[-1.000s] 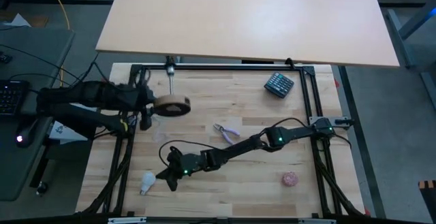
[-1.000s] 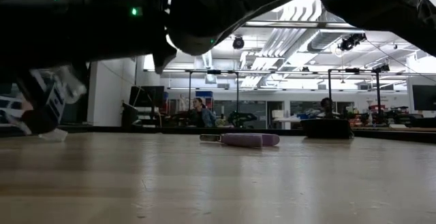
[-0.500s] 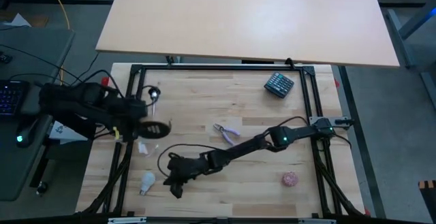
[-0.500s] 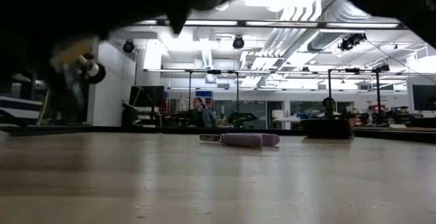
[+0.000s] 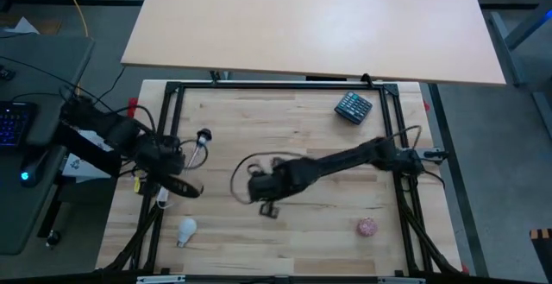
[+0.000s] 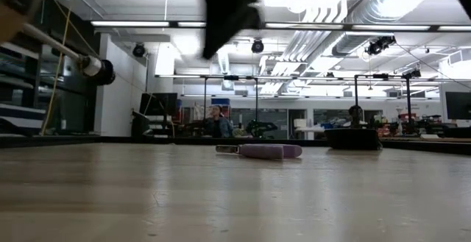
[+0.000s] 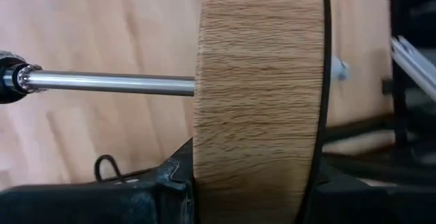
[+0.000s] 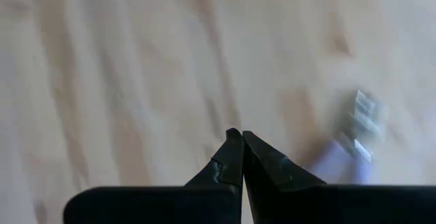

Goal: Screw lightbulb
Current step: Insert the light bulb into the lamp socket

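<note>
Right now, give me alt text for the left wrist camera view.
The left gripper clamps a round wooden disc seen edge-on, its thin metal stem running sideways to a black socket, above the wooden table.

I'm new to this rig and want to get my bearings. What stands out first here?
The left end effector grips a wooden disc with a metal stem at the table's left edge. The lightbulb lies alone near the front-left corner, while the right end effector, shut and empty, hovers mid-table.
</note>
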Robot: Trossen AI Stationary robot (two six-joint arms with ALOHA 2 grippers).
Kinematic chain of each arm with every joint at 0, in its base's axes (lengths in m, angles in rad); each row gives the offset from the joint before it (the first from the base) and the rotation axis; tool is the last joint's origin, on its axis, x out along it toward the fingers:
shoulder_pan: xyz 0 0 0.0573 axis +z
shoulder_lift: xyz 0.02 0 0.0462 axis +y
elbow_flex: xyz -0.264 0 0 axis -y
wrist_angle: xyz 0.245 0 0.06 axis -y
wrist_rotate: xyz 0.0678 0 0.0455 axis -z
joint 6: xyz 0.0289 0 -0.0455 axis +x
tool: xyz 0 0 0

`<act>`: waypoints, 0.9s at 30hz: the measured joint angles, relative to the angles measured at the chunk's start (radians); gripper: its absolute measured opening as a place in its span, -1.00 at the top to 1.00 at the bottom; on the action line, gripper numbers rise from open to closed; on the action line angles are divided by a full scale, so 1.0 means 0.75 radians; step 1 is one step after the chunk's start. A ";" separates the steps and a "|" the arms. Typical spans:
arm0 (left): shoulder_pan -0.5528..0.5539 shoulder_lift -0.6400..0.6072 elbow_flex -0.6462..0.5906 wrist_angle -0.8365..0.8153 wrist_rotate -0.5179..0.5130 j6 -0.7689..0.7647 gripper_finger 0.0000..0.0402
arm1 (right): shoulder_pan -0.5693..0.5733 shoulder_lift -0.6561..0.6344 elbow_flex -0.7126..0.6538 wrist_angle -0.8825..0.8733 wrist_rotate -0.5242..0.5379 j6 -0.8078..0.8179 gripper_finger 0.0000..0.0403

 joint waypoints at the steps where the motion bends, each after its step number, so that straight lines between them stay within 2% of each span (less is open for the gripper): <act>1: -0.032 0.005 0.000 -0.003 0.027 0.001 0.44 | -0.002 -0.072 -0.084 0.003 0.004 0.027 1.00; 4: -0.107 0.019 0.000 0.005 0.170 -0.023 0.44 | -0.010 -0.307 -0.360 0.094 0.017 0.162 1.00; 9: -0.126 0.031 0.017 0.189 0.674 -0.229 0.44 | 0.014 -0.700 -0.781 0.395 0.084 0.445 1.00; 12: -0.119 0.037 0.044 0.336 0.883 -0.406 0.44 | 0.044 -0.863 -0.971 0.558 0.185 0.582 1.00; 16: -0.092 0.067 0.122 0.439 0.999 -0.559 0.44 | 0.090 -0.978 -1.121 0.712 0.314 0.676 1.00; 20: -0.077 0.096 0.148 0.432 1.086 -0.658 0.44 | 0.119 -0.979 -1.177 0.777 0.323 0.691 1.00; 27: -0.078 0.279 0.147 0.418 1.121 -0.604 0.44 | 0.149 -0.957 -1.177 0.828 0.325 0.669 1.00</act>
